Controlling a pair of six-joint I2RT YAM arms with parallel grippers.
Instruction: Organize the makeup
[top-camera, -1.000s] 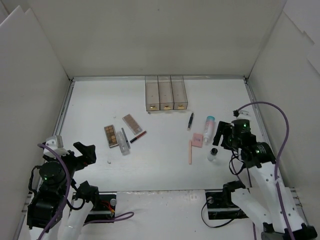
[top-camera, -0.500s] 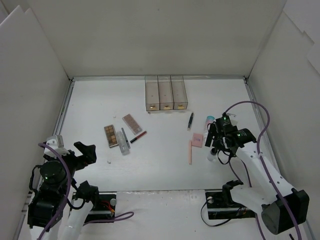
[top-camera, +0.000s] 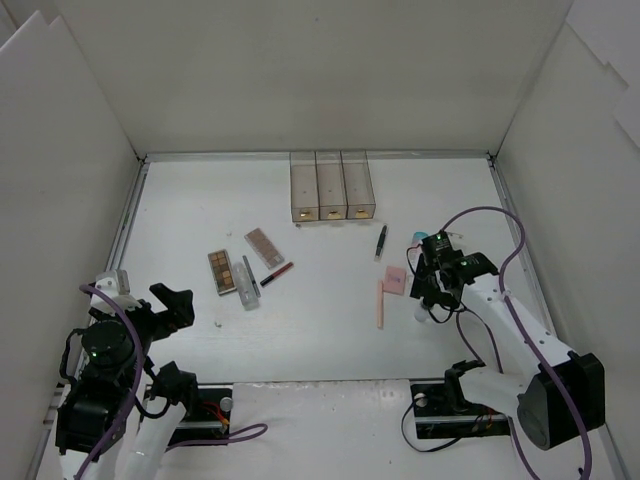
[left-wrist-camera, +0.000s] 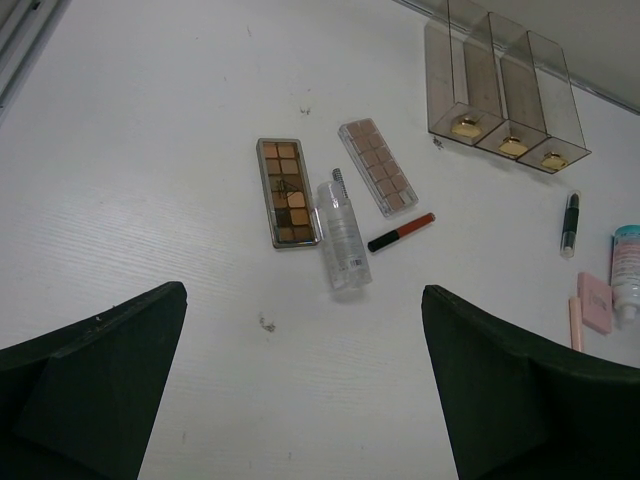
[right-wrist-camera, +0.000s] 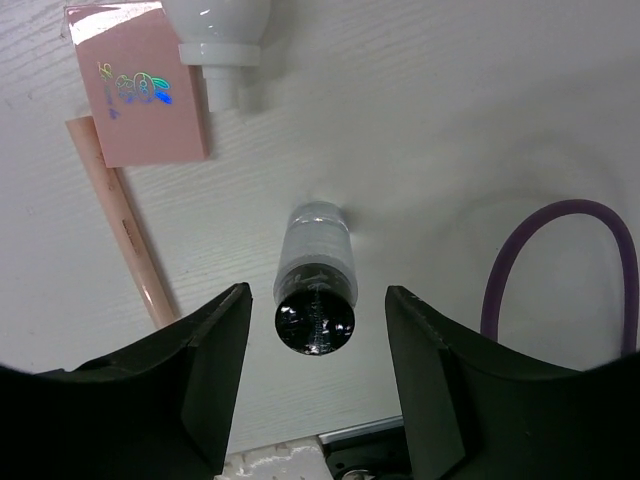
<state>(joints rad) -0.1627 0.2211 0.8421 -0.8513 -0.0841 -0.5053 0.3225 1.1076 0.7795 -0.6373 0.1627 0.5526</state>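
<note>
The black-capped vial (right-wrist-camera: 315, 270) stands upright between the fingers of my right gripper (right-wrist-camera: 317, 300), which is open with a gap on each side. In the top view this gripper (top-camera: 432, 290) hangs over the vial (top-camera: 424, 313). Just beyond lie the pink square pad (right-wrist-camera: 140, 82), the pink stick (right-wrist-camera: 125, 235) and the white-blue bottle (right-wrist-camera: 222, 30). Left of centre are two brown palettes (left-wrist-camera: 287, 192) (left-wrist-camera: 377, 181), a clear tube (left-wrist-camera: 341, 236) and a red pencil (left-wrist-camera: 400, 231). A black pencil (left-wrist-camera: 570, 220) lies further right. My left gripper (left-wrist-camera: 302, 300) is wide open and holds nothing.
The clear three-compartment box (top-camera: 332, 185) stands at the back centre. White walls enclose the table on three sides. My right arm's purple cable (right-wrist-camera: 560, 270) loops beside the vial. A small dark speck (left-wrist-camera: 266, 323) marks the table ahead of the left gripper.
My right gripper moved left and down over the vial, and its fingers have narrowed around it. The left arm has not moved.
</note>
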